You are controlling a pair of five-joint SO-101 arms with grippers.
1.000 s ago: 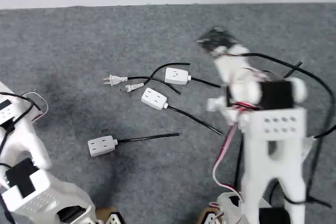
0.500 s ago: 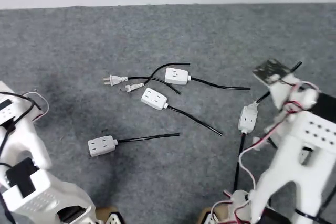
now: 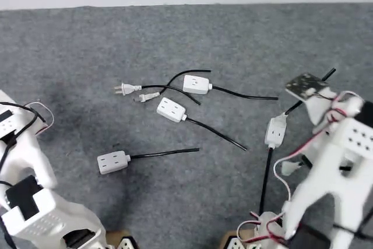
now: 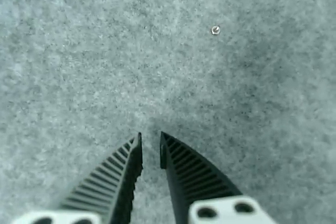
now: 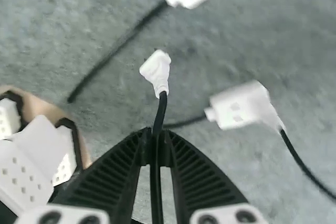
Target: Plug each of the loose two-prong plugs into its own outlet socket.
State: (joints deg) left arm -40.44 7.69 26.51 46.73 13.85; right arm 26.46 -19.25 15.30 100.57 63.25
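One plug point(image 5: 156, 72), light and rigid on a limp black cord point(image 5: 160, 106), juts just past the tips of the right pincer point(image 5: 156, 132), clenched on that cord; likelier steadier gripped by its body, an outlet socket point(image 5: 241, 106) lying near beyond.
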